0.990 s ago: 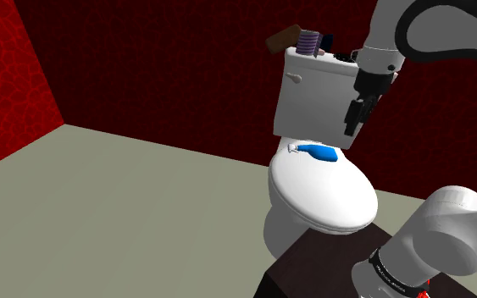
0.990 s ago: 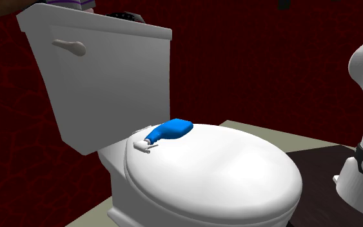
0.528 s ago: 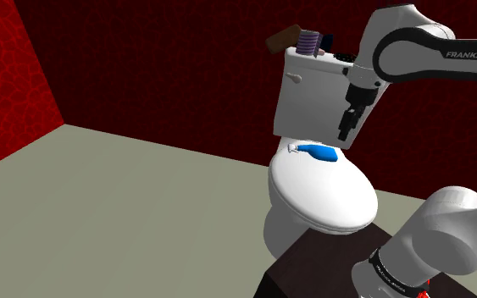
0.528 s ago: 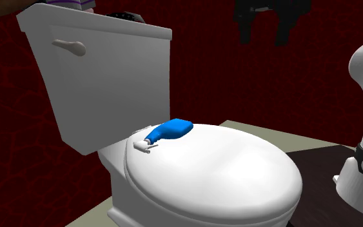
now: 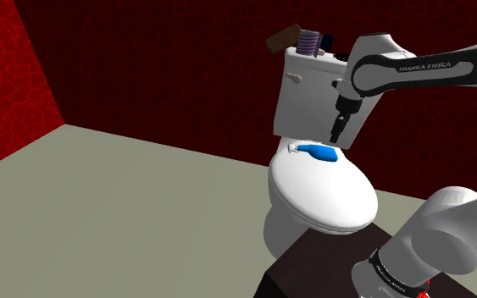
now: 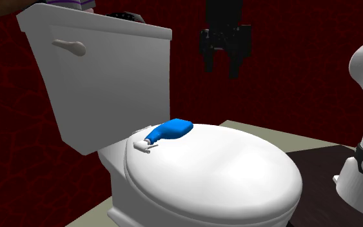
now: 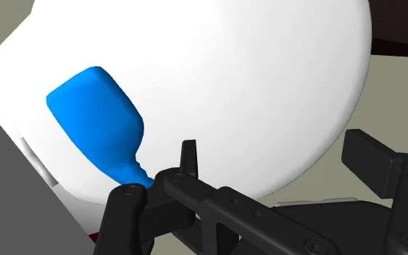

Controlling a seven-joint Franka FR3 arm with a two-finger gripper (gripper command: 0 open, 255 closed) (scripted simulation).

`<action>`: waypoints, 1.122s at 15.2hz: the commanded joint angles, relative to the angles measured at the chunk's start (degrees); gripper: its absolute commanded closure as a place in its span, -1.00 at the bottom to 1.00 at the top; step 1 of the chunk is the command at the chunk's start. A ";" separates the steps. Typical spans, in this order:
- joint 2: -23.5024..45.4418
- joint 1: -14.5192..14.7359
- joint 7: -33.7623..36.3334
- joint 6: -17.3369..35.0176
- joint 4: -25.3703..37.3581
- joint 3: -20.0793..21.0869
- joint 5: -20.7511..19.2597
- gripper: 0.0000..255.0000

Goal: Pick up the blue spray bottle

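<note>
Far left in the shoulder view: dark red patterned wall (image 5: 12, 76), with pale floor (image 5: 126, 195) below it. Further right: white toilet (image 5: 283, 233), lid (image 5: 334, 203) closed, tank (image 5: 308, 97) upright behind. On top of the tank, a brown object (image 5: 280, 39), a purple striped item (image 5: 311, 40) and something small and black, too unclear to name.

At the back of the lid, just in front of the tank, a blue spray bottle (image 5: 322, 153) lying on its side, white nozzle toward the shoulder view's left. Just right of the bottle and above it: black hand (image 5: 336, 135), pointing down, apart from the bottle.

In the second exterior view, fingers (image 6: 207, 61) spread with nothing between them: hand released and empty, right of the tank and well above the lid. In the wrist view, bottle beyond the fingers, body to one side of them, not between them.

Lower right in the shoulder view: dark stand (image 5: 313, 267) and white arm base (image 5: 452, 233).
</note>
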 commanded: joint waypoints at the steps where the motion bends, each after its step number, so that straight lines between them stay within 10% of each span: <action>1: 3.51 0.19 -3.04 3.47 0.65 -2.18 -0.05 -1.00; 8: 19.06 1.41 -15.54 14.55 6.20 -9.31 4.43 -1.00; 17: 42.07 -1.36 -35.58 22.54 19.46 -10.98 20.20 -1.00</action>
